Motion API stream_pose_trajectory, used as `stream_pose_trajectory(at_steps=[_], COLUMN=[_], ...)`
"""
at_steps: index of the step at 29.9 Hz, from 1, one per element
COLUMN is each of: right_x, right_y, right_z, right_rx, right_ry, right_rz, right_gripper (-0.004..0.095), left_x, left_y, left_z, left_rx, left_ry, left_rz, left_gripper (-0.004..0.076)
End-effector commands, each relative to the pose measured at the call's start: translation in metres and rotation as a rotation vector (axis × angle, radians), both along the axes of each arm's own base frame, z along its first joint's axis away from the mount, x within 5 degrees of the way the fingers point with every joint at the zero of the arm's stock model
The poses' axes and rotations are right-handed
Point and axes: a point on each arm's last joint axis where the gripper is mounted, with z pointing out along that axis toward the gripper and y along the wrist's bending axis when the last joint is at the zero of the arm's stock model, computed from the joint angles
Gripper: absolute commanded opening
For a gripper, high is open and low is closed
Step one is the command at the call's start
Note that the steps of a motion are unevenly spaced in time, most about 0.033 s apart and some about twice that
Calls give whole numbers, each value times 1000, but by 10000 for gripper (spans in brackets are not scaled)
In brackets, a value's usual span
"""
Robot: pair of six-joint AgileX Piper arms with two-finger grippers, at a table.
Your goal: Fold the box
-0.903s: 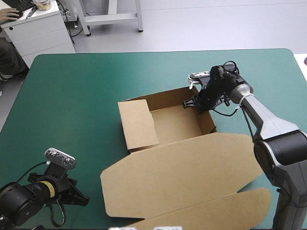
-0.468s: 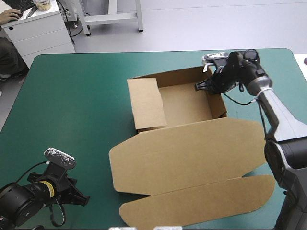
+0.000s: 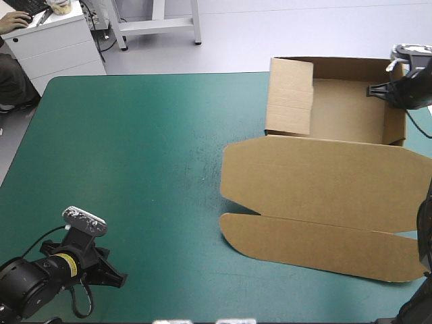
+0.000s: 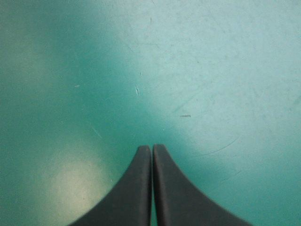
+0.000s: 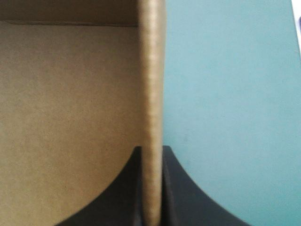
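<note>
Grip first: right gripper (image 5: 151, 153) clamped on the box (image 5: 66, 117), black fingers nearly together with the upright right-hand wall pinched between, tray floor on one side of that wall and teal-green cover (image 5: 235, 117) on the other. Seen from above, holds the tray at the cover's far right corner, far wall at or just past the far edge, lid (image 3: 324, 182) and its end flap lying flat toward the near side. Looks like a repositioning step: walls up, left side panel (image 3: 290, 98) leaning inward, not clearly tucked. Next probably calls for settling the tray squarely on the cover, letting go without dragging the wall outward, then pressing that left panel down. Far off, left gripper (image 4: 151, 149) closed on nothing, low over bare cover near the near left corner, well apart from the box.
</note>
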Motion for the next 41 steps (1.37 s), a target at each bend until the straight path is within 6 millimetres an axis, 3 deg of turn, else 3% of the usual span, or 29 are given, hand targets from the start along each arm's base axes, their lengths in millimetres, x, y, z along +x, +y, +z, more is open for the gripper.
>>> stream_pose_trajectory(at_steps=[1,6,11,17,23,26,31,34,35,41], right_x=[-19,-23,-13,-4,-5,-11,-26,-38,-42,-62], right_y=[-31,-64,-73,-79,-78,-76,-70,-64,-62,-40], right_z=[31,16,-6,-24,-22,-14,9,27,32,64], right_rx=[-17,41,56,58,57,45,26,8,7,78], right_ry=[-130,-98,-36,-1,1,4,-17,-52,-67,-167], right_rz=[-92,-183,-184,-194,-195,-194,-186,-162,-156,-98], right_gripper=[-20,-18,23,283,608,681,666,598,559,98], left_x=[4,4,4,4,5,6,6,6,6,8], left_y=[-3,-3,-2,-2,-1,-1,0,-1,-1,-2], left_z=[10,10,10,10,10,11,11,11,11,13], left_rx=[-37,-40,-33,-28,-13,-7,-5,-11,-13,-22], left_ry=[-74,-71,-75,-76,-87,-91,-92,-99,-101,-125], left_rz=[-12,-6,-6,-7,-8,-8,-8,-7,-8,-12], left_gripper=[-10,-10,-10,-10,-10,-10,-10,-10,-10,-10])
